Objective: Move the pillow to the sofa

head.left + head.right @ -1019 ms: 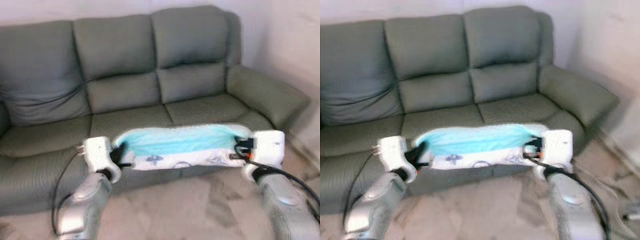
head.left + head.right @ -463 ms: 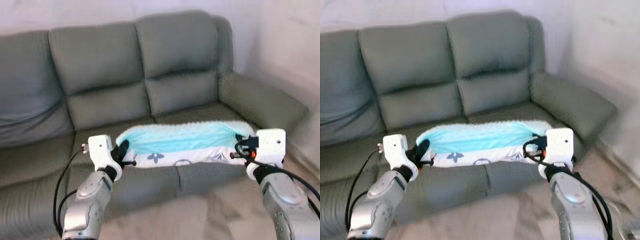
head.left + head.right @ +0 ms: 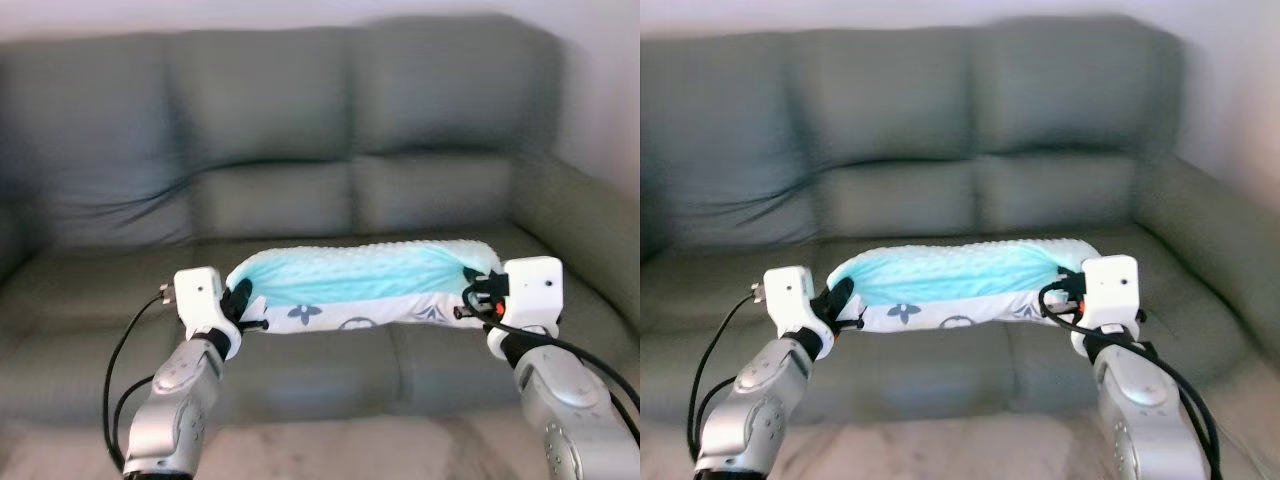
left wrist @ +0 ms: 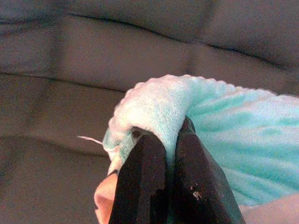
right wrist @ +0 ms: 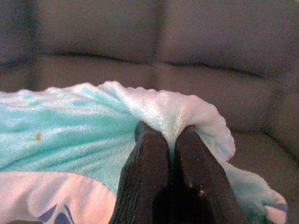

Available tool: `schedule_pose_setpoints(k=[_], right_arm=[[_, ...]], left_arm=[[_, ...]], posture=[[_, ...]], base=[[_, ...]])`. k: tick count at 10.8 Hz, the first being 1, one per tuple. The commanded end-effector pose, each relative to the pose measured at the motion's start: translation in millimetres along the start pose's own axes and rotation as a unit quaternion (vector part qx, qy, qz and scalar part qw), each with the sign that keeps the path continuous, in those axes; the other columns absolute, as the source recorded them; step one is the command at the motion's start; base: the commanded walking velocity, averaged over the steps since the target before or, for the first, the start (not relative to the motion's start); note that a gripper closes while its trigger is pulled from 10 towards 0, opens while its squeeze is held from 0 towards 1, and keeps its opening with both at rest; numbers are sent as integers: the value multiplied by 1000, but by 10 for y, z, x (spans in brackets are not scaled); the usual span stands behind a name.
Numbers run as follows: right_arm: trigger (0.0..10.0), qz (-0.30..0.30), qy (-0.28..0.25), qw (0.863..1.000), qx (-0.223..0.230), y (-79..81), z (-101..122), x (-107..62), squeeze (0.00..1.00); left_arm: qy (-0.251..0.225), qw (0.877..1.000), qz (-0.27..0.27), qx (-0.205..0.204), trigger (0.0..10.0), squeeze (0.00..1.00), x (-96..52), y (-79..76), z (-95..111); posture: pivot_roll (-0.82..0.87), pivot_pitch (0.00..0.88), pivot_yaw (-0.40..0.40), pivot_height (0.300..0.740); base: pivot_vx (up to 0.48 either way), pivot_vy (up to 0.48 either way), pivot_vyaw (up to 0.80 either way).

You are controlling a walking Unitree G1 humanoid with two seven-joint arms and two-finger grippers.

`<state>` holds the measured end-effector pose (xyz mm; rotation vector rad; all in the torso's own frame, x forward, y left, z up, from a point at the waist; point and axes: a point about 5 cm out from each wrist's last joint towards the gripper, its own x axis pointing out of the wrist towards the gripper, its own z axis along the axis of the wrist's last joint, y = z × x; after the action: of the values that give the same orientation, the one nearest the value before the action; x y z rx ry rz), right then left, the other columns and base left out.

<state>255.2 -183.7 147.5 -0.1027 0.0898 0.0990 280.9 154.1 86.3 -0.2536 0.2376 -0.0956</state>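
In front of the grey three-cushion sofa (image 3: 300, 190), the fluffy turquoise-and-white pillow (image 3: 365, 283) hangs stretched between the left gripper (image 3: 243, 308) and right gripper (image 3: 474, 297), each pinched tight on one end.

Grey three-seat sofa (image 3: 300, 200) spans the frame from left to right edge, backrest across the upper half, seat cushions across the middle. Pale floor (image 3: 350, 450) runs along the bottom edge, below the sofa front.
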Motion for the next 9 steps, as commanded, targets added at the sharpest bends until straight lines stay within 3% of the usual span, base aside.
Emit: schedule_pose_setpoints(k=[1, 3, 6, 9], right_arm=[[10000, -15, -15, 1000, -4, -51, 54, -20, 0], [10000, -16, -16, 1000, -1, -53, 45, -18, 0], [10000, -16, -18, 1000, 2, -39, 45, -2, 0], [10000, -17, -18, 1000, 5, -32, 30, -19, 0]], left_arm=[[-14, 1000, 20, 12, 10000, 0, 11, 55, 43], [-21, 999, 24, 25, 10000, 0, 20, 68, 64], [-31, 1000, -6, -1, 10000, 0, 11, 57, 106], [-29, 999, -13, -3, 10000, 0, -8, 53, 92]], posture=[[-232, 0, 24, 740], [-229, 0, 27, 740], [-226, 0, 31, 740], [-225, 0, 35, 740]], base=[[0, 0, 0], [0, 0, 0], [0, 0, 0], [381, 0, 0]])
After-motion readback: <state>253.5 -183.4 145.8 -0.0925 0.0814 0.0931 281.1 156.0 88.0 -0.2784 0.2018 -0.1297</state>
